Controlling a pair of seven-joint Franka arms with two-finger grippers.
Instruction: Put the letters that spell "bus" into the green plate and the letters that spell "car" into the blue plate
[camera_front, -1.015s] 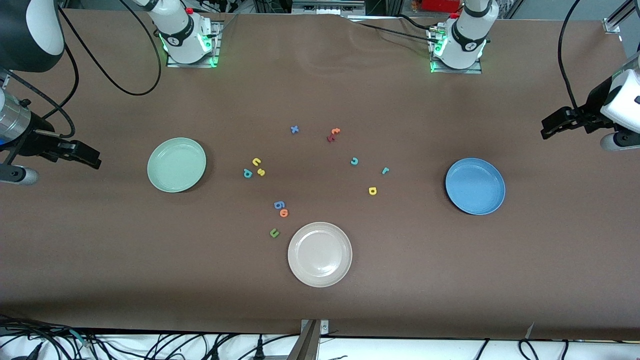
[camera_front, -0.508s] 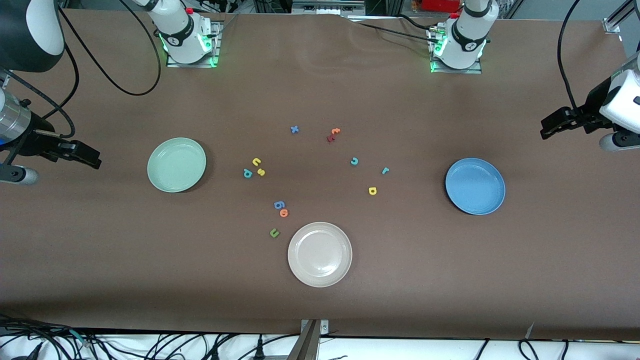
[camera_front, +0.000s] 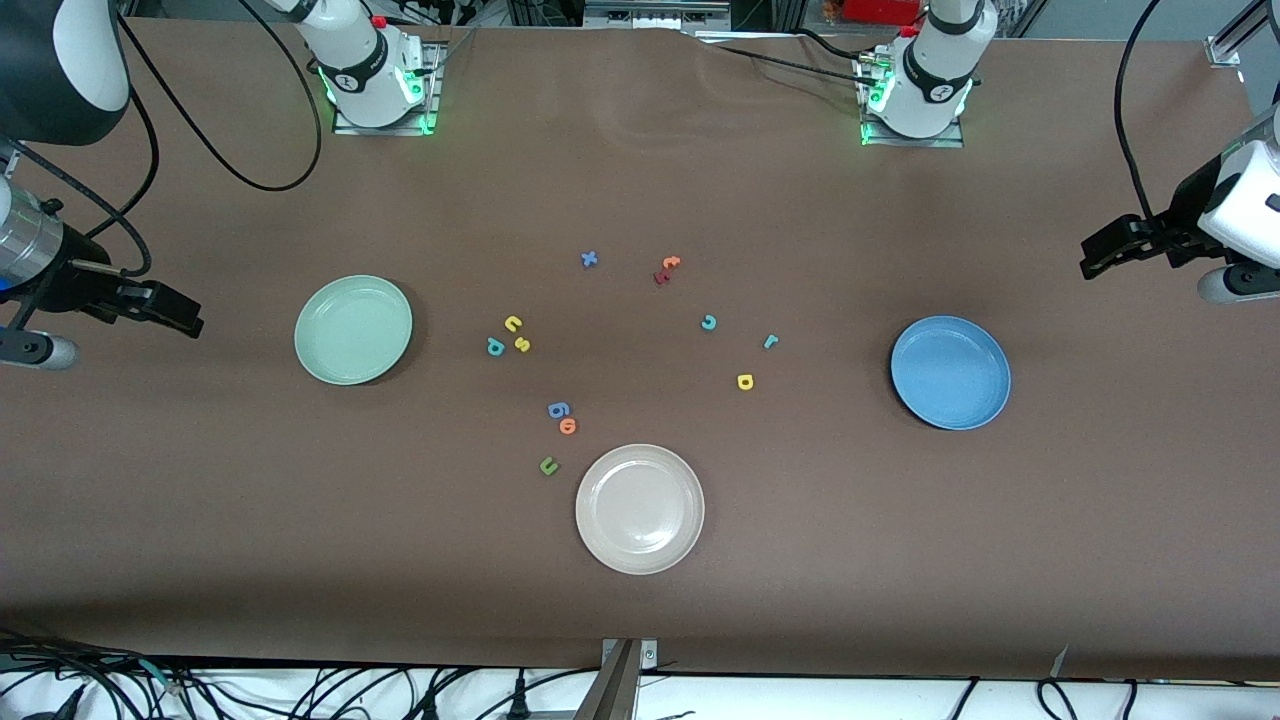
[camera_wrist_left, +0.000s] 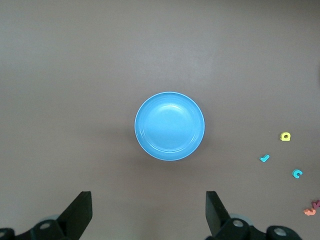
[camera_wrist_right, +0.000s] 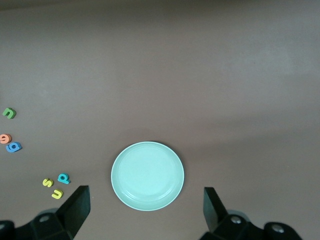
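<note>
We are holding both sets of jaws wide apart with nothing in them. Our left gripper (camera_front: 1098, 262) is hanging high over the left arm's end of the table, and our right gripper (camera_front: 180, 318) is hanging high over the right arm's end.

We are looking down at the blue plate (camera_wrist_left: 169, 126) and the green plate (camera_wrist_right: 147, 175), and both are bare.

The teal p (camera_front: 494, 346), yellow u (camera_front: 513, 323) and yellow s (camera_front: 522, 344) are lying close together near the green plate. The teal c (camera_front: 709, 322), teal r (camera_front: 770, 341) and yellow a (camera_front: 745, 381) are lying spread out, nearer the blue plate.

We are guessing the letters are light, soft and squishy. We should be pinching each one gently across its flat sides, one at a time, since they are tiny and could slip.
</note>
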